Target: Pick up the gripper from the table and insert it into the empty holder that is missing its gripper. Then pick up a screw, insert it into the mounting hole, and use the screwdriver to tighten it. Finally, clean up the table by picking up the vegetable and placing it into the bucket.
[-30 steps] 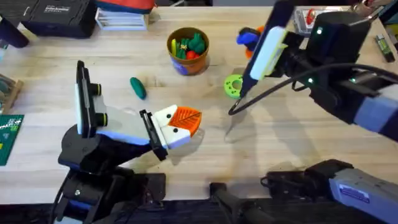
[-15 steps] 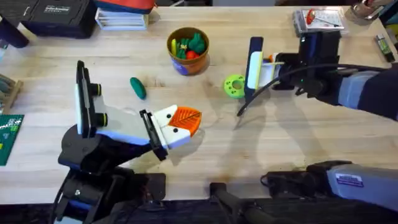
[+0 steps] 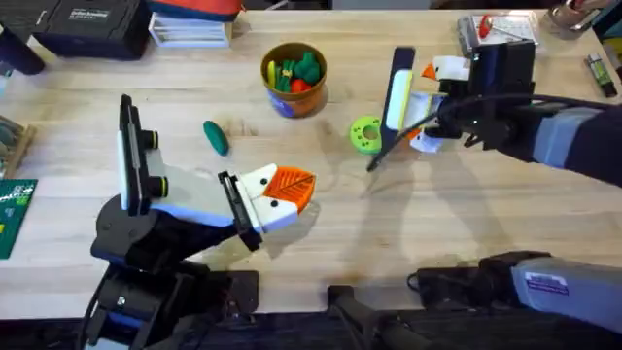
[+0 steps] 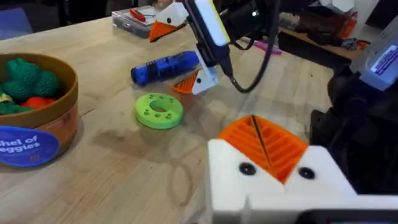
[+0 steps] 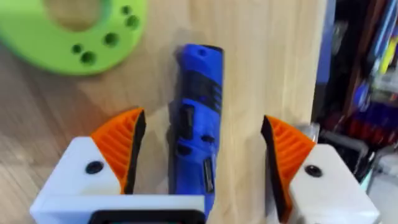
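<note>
My right gripper (image 5: pixel 202 146) stands open over the blue screwdriver (image 5: pixel 196 124), one orange-padded finger on each side of it, low on the table at back right (image 3: pixel 428 102). The screwdriver (image 4: pixel 165 67) lies flat beside the green disc (image 3: pixel 365 134). My left gripper (image 3: pixel 289 192) is shut at table centre, both white holders (image 4: pixel 273 186) carrying orange gripper tips (image 4: pixel 261 140) pressed together, with dark screw heads (image 4: pixel 247 168) in them. The dark-green vegetable (image 3: pixel 215 137) lies left of centre. The bucket (image 3: pixel 293 92) with toy foods stands behind it.
A clear parts box (image 3: pixel 496 29) sits at the back right corner, a black case (image 3: pixel 87 24) and stacked books (image 3: pixel 194 24) at the back left. A green circuit board (image 3: pixel 12 209) lies at the left edge. The right arm's cable (image 3: pixel 389 151) trails near the disc.
The right arm has come down from high under the camera to table level and now straddles the screwdriver, its fingers spread. The left arm has not moved.
</note>
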Motion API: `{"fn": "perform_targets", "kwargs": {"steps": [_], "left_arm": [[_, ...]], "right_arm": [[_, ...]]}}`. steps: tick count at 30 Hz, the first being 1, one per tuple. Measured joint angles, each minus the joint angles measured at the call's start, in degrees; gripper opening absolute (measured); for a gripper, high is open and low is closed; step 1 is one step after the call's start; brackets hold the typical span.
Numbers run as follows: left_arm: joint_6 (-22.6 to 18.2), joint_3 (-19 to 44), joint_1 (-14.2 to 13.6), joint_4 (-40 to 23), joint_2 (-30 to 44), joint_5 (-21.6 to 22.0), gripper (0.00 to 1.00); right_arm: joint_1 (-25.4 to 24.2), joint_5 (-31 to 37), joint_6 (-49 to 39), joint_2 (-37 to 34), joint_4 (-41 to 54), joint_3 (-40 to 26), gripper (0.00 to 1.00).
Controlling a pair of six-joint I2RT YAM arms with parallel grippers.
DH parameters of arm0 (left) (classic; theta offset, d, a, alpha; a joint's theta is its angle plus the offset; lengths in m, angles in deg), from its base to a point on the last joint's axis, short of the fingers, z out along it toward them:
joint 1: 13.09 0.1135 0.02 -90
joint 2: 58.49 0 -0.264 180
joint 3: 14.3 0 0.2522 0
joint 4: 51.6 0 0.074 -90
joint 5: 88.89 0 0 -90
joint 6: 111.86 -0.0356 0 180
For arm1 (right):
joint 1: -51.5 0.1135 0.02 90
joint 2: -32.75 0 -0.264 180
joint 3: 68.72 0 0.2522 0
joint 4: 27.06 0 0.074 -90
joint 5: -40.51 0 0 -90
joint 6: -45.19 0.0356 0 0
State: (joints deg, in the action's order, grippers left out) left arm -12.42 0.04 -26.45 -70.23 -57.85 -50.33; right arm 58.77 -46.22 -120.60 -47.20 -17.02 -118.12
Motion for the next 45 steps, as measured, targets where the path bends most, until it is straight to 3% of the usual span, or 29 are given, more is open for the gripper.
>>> {"fn": "perform_targets", "kwargs": {"steps": [5,8,9,11,15,16,20,21,26,28,31,35,39,45], "left_arm": [[0.0,0.0,0.0,0.0,0.0,0.0,0.025],[0.0,0.0,0.0,0.0,0.0,0.0,0.03],[-0.21,0.0,0.0,0.0,-0.02,0.01,0.074],[-0.2,0.0,0.0,0.02,-0.02,0.02,0.311],[-0.11,0.0,0.0,-0.02,-0.02,0.02,0.931],[-0.06,0.0,0.0,0.0,-0.02,0.02,0.971],[-0.07,0.0,0.0,0.0,0.0,0.02,0.985],[-0.07,0.0,0.0,0.06,-0.02,0.26,0.986],[-0.03,0.08,0.0,1.98,-0.02,1.81,0.986],[0.01,1.62,0.0,-0.91,0.0,3.74,0.986],[0.03,7.99,0.0,-10.44,1.06,9.47,0.986],[-0.83,20.43,0.0,-22.1,7.83,19.66,0.986],[-2.28,30.84,0.0,-29.65,20.14,29.45,0.986],[-1.65,40.23,0.04,-35.95,41.34,41.28,0.986]], "right_arm": [[0.0,0.59,11.61,6.9,1.67,0.0,0.992],[0.05,0.66,18.04,14.15,7.37,-0.43,0.994],[0.13,0.81,19.94,16.45,9.91,-0.83,0.994],[0.47,0.95,23.98,20.74,14.66,-1.8,0.994],[2.67,0.49,33.95,29.51,27.42,-4.79,0.994],[3.4,-0.22,36.13,31.57,30.73,-5.33,0.994],[6.35,-5.34,43.6,39.4,41.24,-5.99,0.994],[8.32,-9.31,48.79,44.03,46.28,-5.99,0.994],[9.14,-12.08,55.01,47.56,48.37,-5.99,0.994],[9.14,-12.51,56.57,47.72,48.37,-5.99,0.994],[9.14,-12.79,58.01,47.72,47.39,-5.99,0.994],[9.14,-13.14,58.95,47.7,44.82,-5.99,0.994],[9.14,-13.22,59.3,47.72,44.41,-5.99,0.994],[9.14,-13.22,59.34,47.7,44.41,-5.99,0.994]]}}
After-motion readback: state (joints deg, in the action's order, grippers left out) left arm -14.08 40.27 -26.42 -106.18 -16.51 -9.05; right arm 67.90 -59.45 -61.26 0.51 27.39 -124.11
